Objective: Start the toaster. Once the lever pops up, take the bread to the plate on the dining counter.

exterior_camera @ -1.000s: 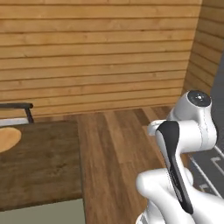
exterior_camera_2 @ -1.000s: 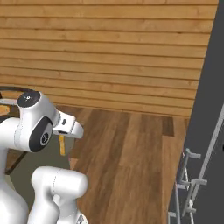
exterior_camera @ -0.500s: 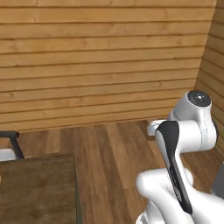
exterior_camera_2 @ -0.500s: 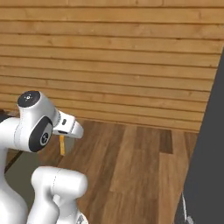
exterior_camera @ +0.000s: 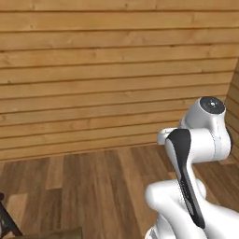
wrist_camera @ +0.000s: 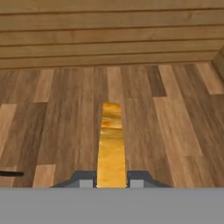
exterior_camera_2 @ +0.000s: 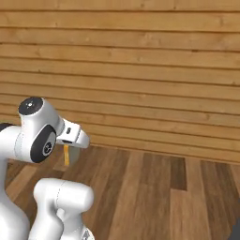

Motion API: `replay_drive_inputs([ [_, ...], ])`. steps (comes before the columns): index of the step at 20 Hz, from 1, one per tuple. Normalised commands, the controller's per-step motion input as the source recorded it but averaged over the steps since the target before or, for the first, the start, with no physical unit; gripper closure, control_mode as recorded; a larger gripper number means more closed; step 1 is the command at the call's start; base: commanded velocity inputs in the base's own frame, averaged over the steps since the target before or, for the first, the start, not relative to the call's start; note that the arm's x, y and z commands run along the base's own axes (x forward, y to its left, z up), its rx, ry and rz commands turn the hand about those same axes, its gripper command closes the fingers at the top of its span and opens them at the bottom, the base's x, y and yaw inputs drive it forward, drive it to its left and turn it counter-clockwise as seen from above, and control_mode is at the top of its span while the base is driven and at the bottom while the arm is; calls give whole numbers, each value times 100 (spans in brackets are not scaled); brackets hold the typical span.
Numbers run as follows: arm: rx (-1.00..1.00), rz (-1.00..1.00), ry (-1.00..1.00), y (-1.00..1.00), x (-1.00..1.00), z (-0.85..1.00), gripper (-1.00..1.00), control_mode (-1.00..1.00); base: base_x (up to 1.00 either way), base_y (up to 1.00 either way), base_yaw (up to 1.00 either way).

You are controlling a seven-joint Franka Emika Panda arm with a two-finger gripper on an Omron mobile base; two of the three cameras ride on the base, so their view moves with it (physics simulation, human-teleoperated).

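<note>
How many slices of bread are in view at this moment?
1. The bread is clamped edge-on in the gripper, above the wooden floor; it also shows below the hand in the right base view.

Arm: folded upright, elbow raised, forearm extended forward | Claw (wrist_camera: pixel 112 183): pointed down and forward, jaws clamped edge-on across the bread (wrist_camera: pixel 111 144) | Fingertips (wrist_camera: pixel 83 178): flanking slice base

plank wall (exterior_camera: pixel 93 70), wooden floor (exterior_camera: pixel 93 186)
</note>
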Motion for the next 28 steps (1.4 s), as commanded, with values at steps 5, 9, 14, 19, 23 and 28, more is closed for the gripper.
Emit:
replay_drive_inputs([
  [5,0,0,0,0,0,0,100,100,100,38,0],
  [9,0,0,0,0,0,0,100,100,100,79,8],
  [14,0,0,0,0,0,0,100,100,98,80,45],
  [19,0,0,0,0,0,0,100,100,86,8,77],
  [23,0,0,0,0,0,0,100,100,82,0,83],
  [28,0,0,0,0,0,0,100,100,70,-7,86],
])
